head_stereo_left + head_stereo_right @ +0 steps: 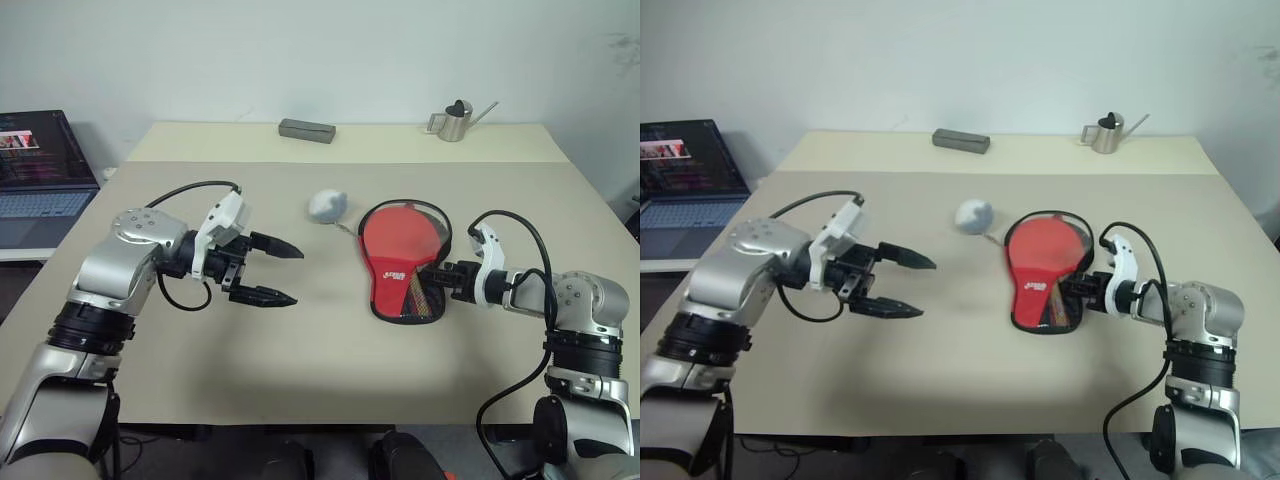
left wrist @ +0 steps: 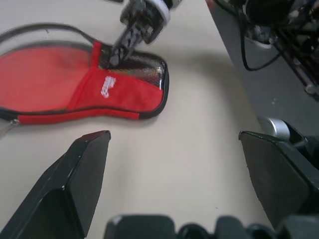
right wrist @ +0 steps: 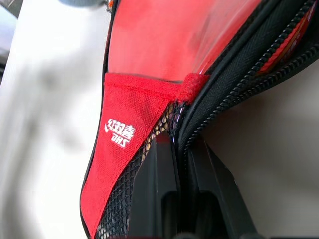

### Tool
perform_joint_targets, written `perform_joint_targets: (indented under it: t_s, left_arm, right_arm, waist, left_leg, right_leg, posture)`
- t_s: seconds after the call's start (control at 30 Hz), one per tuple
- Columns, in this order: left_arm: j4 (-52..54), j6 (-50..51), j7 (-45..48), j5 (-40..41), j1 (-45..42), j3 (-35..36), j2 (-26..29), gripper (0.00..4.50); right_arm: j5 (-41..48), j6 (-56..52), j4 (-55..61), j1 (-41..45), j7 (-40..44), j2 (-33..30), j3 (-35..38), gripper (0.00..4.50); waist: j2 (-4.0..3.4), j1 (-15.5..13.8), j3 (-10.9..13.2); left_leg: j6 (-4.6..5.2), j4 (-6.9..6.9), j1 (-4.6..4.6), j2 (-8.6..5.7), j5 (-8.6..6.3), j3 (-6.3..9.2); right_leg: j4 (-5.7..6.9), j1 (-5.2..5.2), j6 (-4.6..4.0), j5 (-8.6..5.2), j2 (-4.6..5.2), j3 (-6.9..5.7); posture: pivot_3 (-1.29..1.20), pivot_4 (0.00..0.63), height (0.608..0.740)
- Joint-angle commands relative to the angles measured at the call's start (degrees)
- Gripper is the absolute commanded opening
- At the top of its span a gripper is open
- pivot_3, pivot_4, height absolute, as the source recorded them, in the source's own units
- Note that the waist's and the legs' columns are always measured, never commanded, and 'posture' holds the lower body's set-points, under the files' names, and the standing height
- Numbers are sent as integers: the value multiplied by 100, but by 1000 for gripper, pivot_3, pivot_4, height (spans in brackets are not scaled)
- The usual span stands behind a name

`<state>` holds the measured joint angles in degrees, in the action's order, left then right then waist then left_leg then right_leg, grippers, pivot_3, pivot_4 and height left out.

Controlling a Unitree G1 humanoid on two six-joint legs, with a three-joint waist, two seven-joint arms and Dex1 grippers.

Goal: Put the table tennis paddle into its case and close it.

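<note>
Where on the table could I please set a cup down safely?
The near strip of the table is bare, and so is the far-left corner beside the grey block. It is crowded mid-table: left claw, grey ball, case, right claw.

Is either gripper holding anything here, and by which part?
The right gripper is shut on the case, pinching its zipper edge at the handle end. The left gripper is open, holding nothing.
</note>
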<state>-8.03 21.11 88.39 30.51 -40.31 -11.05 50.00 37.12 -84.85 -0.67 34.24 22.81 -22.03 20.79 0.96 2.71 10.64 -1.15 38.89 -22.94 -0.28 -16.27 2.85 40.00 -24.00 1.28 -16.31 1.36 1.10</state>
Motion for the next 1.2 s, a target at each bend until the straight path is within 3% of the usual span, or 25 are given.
perform_joint_targets:
  t_s: [0.03,0.33,0.67,0.93,1.2]
  left_arm:
    - [458,99,411,278,148,-40,220,4500]
    - [1131,139,411,499,639,-124,497,4500]
    - [1529,-16,411,831,849,-337,914,4500]
    - [1694,-38,411,1042,889,-447,1077,4500]
    - [1662,-69,411,1057,892,-496,1038,4500]
  right_arm:
    - [227,-598,607,-212,-103,147,190,44]
    - [1005,-765,1469,-1028,-447,96,398,44]
    - [2985,-765,2297,-2154,-1195,-585,319,44]
    - [4305,-737,2550,-2628,-2070,-787,337,44]
    - [5528,270,2453,-2952,-3346,-1111,-277,44]
  waist:
    - [0,1,0]
    - [0,0,0]
    - [0,-37,0]
    - [0,-50,0]
    - [1,-40,0]
  left_leg:
    - [0,0,0,0,0,0]
    - [1,-1,1,0,0,2]
    - [2,-2,9,-1,-1,11]
    - [3,-3,34,2,-2,10]
    - [3,-4,34,3,-2,11]
  right_leg:
    - [0,0,0,0,-1,0]
    - [-3,4,0,-1,-1,-1]
    - [-19,26,1,-3,-1,-9]
    - [-20,50,0,-5,-7,-8]
    - [-25,52,0,-5,-8,-9]
  posture:
    - [0,150,740]
    - [0,150,740]
    - [0,150,740]
    - [0,150,740]
    - [0,150,740]
